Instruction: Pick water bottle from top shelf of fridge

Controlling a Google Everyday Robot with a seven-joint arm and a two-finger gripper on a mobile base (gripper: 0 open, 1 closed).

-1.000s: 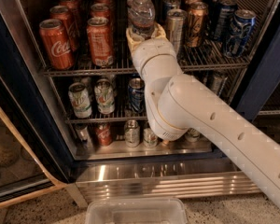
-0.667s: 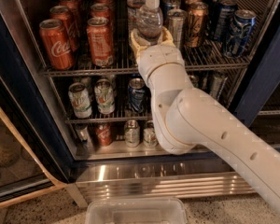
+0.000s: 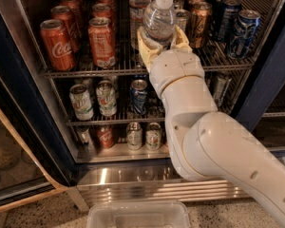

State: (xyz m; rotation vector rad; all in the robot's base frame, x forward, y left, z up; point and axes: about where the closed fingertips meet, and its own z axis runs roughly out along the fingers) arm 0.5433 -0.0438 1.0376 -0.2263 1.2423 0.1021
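The water bottle (image 3: 159, 19), clear ribbed plastic with a white cap, is held between the cream fingers (image 3: 145, 45) of my gripper (image 3: 162, 41). It is tilted a little and sits in front of the top shelf (image 3: 85, 72) of the fridge (image 3: 19, 103), lifted above the rack's front rail. The gripper is shut on the bottle's lower body, which the fingers hide. A second clear bottle (image 3: 138, 4) stands further back on the same rack. My white arm (image 3: 199, 141) rises from the lower right.
Red cola cans (image 3: 58, 44) stand left on the top shelf; gold and blue cans (image 3: 243, 32) stand right. Lower racks hold more cans (image 3: 138, 96). A ribbed steel base panel (image 3: 147, 184) and a clear plastic bin (image 3: 138, 215) lie below. A wooden-edged panel (image 3: 19, 146) is at left.
The bottle has come out toward the camera and slightly right with the gripper, clear of the other bottle behind it. The arm has drawn back with it.
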